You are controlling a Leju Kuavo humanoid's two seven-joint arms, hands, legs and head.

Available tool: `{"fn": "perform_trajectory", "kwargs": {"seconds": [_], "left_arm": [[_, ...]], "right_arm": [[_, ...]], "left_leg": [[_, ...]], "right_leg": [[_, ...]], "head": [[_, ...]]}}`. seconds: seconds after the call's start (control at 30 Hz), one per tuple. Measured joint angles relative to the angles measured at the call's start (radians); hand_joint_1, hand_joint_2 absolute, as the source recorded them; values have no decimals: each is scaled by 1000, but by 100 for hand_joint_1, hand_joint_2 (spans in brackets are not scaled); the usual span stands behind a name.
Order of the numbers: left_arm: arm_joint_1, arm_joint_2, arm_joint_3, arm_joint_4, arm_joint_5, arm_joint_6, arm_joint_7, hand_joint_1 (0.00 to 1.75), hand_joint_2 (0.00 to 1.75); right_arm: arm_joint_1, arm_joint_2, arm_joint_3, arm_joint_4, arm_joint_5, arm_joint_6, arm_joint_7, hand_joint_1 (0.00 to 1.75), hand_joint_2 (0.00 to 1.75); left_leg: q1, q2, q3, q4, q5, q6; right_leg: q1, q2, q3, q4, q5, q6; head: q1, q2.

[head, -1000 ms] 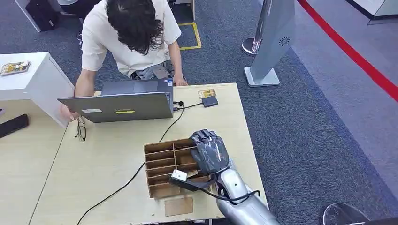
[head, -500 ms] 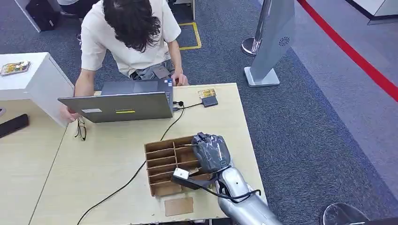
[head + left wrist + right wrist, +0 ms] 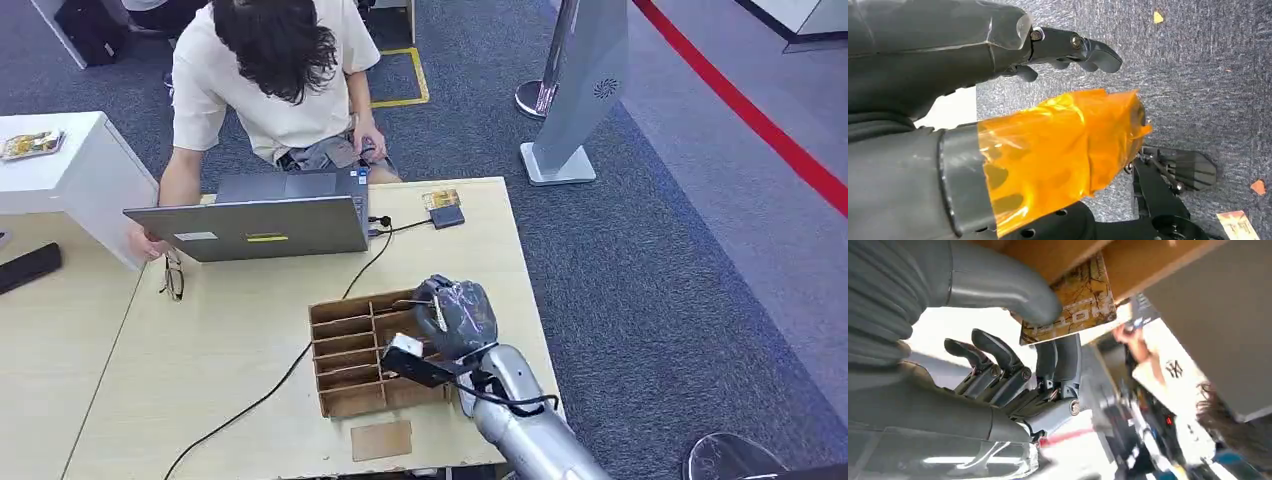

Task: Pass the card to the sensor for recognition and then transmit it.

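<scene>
Reaching over the cardboard organizer (image 3: 365,352), the right hand (image 3: 455,318) sits above its right-hand compartments, fingers curled down. From the wrist camera the card (image 3: 1071,300) – yellow-brown, with pale lettering – is pinched between the thick thumb (image 3: 998,287) and the darker fingers (image 3: 1060,357), just against the brown cardboard edge. The organizer stands near the front right of the bench (image 3: 230,350); a loose brown cardboard piece (image 3: 381,440) lies just in front of it. A black cable (image 3: 300,355) runs across the bench past the organizer's left side toward the laptop (image 3: 255,222). Farther back, near the bench's far edge, a small dark sensor (image 3: 447,216) lies with another yellowish card (image 3: 439,198) touching it. A person (image 3: 270,75) leans over the laptop – glasses (image 3: 173,275) lie beside it. The left hand (image 3: 998,125) hangs over grey carpet, thumb wrapped in orange film, fingers apart and holding nothing.
</scene>
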Motion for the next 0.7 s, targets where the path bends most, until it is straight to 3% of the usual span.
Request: {"fn": "perform_trajectory", "kwargs": {"seconds": [0.27,0.7], "left_arm": [[1,1,3,0,17,0,-8,0,0],[1,1,4,0,31,1,-9,0,0]], "right_arm": [[38,-44,-83,-170,-289,202,-106,175,175],[82,-92,-202,-299,-559,435,-193,175,175]], "left_leg": [[0,0,0,0,0,0],[0,0,0,0,0,0]], "right_leg": [[0,0,0,0,0,0],[0,0,0,0,0,0]], "head": [[0,0],[0,0]]}}
